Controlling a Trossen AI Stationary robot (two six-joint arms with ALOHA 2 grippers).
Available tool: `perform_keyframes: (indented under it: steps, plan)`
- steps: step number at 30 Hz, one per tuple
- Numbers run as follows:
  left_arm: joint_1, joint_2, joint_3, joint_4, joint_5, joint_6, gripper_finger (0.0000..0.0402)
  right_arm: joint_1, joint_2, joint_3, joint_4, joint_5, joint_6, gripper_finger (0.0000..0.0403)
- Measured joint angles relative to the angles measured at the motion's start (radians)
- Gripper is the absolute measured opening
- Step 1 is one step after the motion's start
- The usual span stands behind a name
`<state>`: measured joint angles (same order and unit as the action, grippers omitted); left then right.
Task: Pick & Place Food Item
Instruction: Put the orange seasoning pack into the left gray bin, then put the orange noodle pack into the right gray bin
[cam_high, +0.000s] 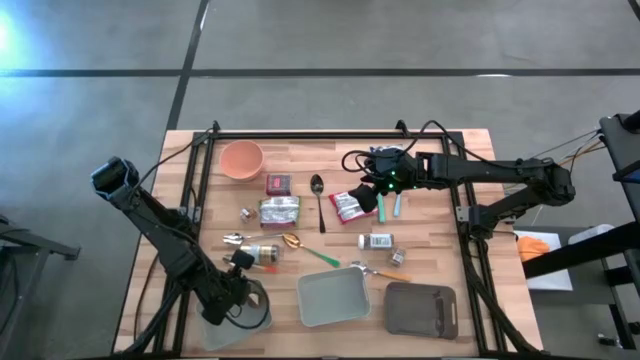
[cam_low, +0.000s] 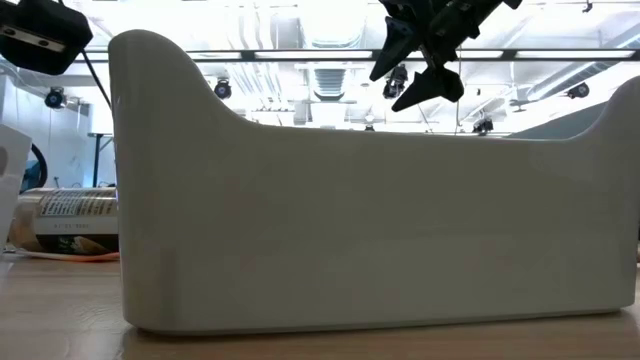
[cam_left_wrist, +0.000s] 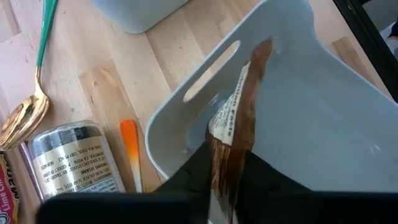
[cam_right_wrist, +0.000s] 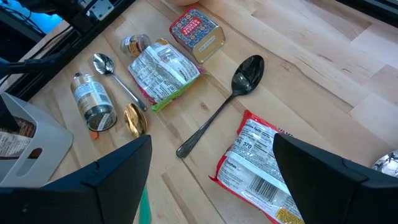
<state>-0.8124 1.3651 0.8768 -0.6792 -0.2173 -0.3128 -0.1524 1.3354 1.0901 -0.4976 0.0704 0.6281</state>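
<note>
A brown food packet (cam_left_wrist: 239, 118) with a white label stands inside a white bin (cam_left_wrist: 311, 118) that has a slot handle, at the table's near left (cam_high: 245, 325). My left gripper (cam_left_wrist: 227, 186) is above that bin (cam_high: 235, 300), shut on the packet. Over the far right of the table my right gripper (cam_right_wrist: 211, 186) hangs open, touching nothing. It is above a red-and-white food packet (cam_right_wrist: 261, 165) that lies flat on the wood (cam_high: 350, 205). My left gripper pinches the brown packet's near end (cam_left_wrist: 224, 165) between its two fingers. The fingers slant steeply down from above and lie along the packet. The packet reaches down from them into the bin. I cannot tell whether its lower end rests on the bin's floor.
On the table lie a peach bowl (cam_high: 242, 158), a red tin (cam_high: 278, 183), a silver packet (cam_high: 280, 210), a black spoon (cam_high: 318, 195), a can (cam_high: 262, 253), a gold spoon (cam_high: 305, 248), a grey-green bin (cam_high: 330, 297) and a dark tray (cam_high: 420, 308). The grey-green bin's wall (cam_low: 380, 230) fills the low view.
</note>
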Motion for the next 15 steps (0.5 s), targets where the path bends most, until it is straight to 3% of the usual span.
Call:
perform_keyframes:
  steps: [15]
  plan:
    - [0.003,-0.009,0.042,-0.002,0.000,-0.089,0.0240,0.011,0.000,0.000,0.000,-0.026,-0.008,0.0331]
